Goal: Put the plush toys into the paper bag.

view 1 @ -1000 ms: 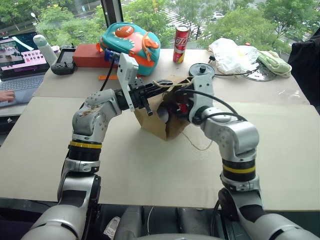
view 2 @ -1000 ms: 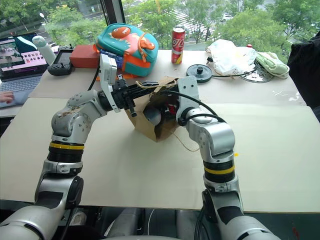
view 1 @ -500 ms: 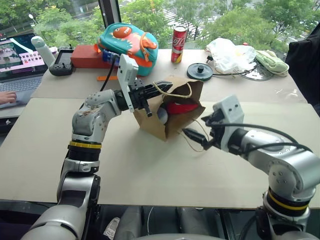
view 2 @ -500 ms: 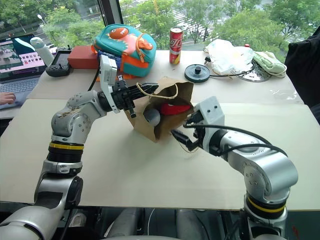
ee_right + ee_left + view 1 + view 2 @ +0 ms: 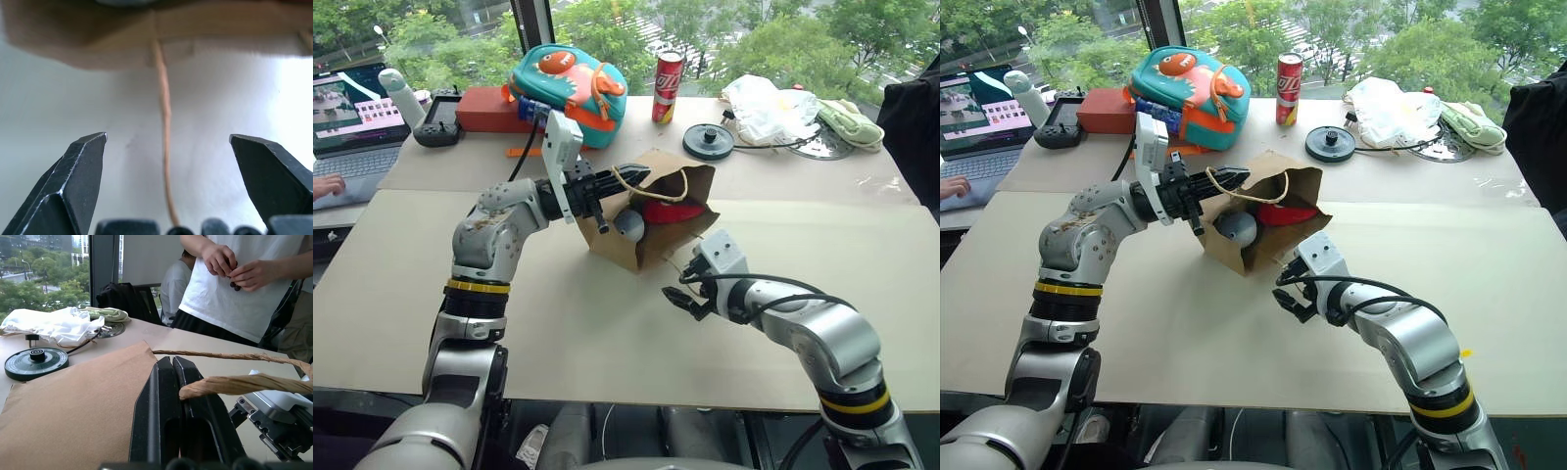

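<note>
Both plush toys point(image 5: 1255, 221) now lie inside the paper bag point(image 5: 1252, 251) on the table point(image 5: 1185, 323); left pincer point(image 5: 1231, 179) stays clamped on its handle, right pincer point(image 5: 1285, 292) has withdrawn empty, jaws wide: it now moves in on the bag's other handle.

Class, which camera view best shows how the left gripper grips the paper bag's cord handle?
The left wrist view: the left gripper is shut on the cord handle, above the paper bag. The eye views show that grip small and side-on. The right wrist view shows the bag's other handle hanging.
</note>
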Tool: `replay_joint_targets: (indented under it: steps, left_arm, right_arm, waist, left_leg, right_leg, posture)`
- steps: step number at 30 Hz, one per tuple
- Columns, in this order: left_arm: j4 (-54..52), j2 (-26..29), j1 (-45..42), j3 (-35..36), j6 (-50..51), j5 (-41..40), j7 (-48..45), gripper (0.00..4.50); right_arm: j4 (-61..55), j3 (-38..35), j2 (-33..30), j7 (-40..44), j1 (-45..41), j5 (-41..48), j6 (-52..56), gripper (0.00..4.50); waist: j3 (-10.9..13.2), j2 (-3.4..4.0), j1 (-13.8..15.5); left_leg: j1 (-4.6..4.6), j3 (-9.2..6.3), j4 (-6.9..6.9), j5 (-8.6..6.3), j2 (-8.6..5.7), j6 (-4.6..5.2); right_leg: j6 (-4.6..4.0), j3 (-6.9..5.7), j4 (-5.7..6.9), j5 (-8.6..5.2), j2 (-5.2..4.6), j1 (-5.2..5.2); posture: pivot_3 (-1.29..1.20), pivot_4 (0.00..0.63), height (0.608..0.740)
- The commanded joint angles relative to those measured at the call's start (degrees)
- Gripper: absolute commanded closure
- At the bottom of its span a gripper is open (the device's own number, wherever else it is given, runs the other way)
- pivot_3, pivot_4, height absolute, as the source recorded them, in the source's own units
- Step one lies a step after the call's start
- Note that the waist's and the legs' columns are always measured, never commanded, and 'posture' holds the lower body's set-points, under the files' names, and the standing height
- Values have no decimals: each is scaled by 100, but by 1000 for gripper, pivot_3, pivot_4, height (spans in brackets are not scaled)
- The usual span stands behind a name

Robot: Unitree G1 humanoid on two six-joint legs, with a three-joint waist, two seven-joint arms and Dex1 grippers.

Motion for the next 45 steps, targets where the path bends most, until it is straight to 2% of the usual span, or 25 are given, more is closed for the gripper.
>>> replay_joint_targets:
  steps: [1, 11, 19, 24, 29, 34, 41, 45]
  left_arm:
    - [-255, 22, -43, 5, -15, -69, -5, 4500]
    - [-253, 19, -47, -1, -19, -77, 10, 4500]
    - [-208, 5, -78, -18, -34, -76, -24, 4500]
    - [-142, -61, -148, 3, -92, -135, -101, 4500]
    - [67, -393, -531, 436, 113, -510, 338, 4500]
    - [-60, -664, -499, 890, 648, -1043, 997, 4500]
    - [-265, -603, 204, 747, 764, -1008, 1010, 4500]
    - [-216, -471, 441, 713, 735, -932, 955, 4500]
  right_arm:
    - [-38, -71, 61, 55, -23, -57, -320, 1020]
    - [-240, -170, 213, 154, -27, 92, -161, 4408]
    - [-377, -247, 179, 192, 5, 124, -116, 4408]
    - [-894, -752, 171, 204, -161, 334, -71, 4408]
    - [-1465, -1552, -327, 334, -839, 584, 377, 4408]
    - [-1810, -1841, -701, 524, -1615, 950, 946, 4408]
    - [-1932, -1492, -465, 394, -2118, 1196, 1321, 4408]
    - [-1839, -771, -166, 160, -2233, 1088, 1383, 4408]
  waist:
    - [0, 0, -7]
    - [0, 0, -2]
    - [0, 0, -2]
    - [0, 0, 1]
    - [1, -2, 16]
    - [1, -1, -7]
    - [1, -1, -3]
    - [1, -1, 2]
  left_leg:
    - [1, 0, 0, 0, 0, 0]
    - [0, -2, 0, 0, 0, 0]
    - [0, -2, 0, 0, 0, 0]
    - [0, -2, 0, 0, 0, 0]
    - [-5, -3, 4, 0, -1, 0]
    - [1, -5, 1, -2, 1, 3]
    - [1, -4, 0, -2, 1, 3]
    - [0, -4, 2, -1, 0, 1]
  right_leg:
    - [0, 0, 0, 0, 0, 0]
    - [0, -1, 1, 0, 0, 1]
    - [0, -1, 1, 0, 0, 1]
    - [0, -1, 1, 0, 0, 1]
    - [0, -1, 2, 0, -1, 0]
    - [1, -5, -1, -1, 0, 4]
    - [-1, -2, 5, 1, 0, -1]
    - [-2, -1, 6, 1, -2, -1]
  posture:
    - [0, 150, 739]
    - [0, 150, 739]
    - [0, 150, 739]
    - [0, 150, 739]
    - [0, 150, 739]
    - [0, 150, 739]
    - [0, 150, 739]
    - [0, 150, 739]
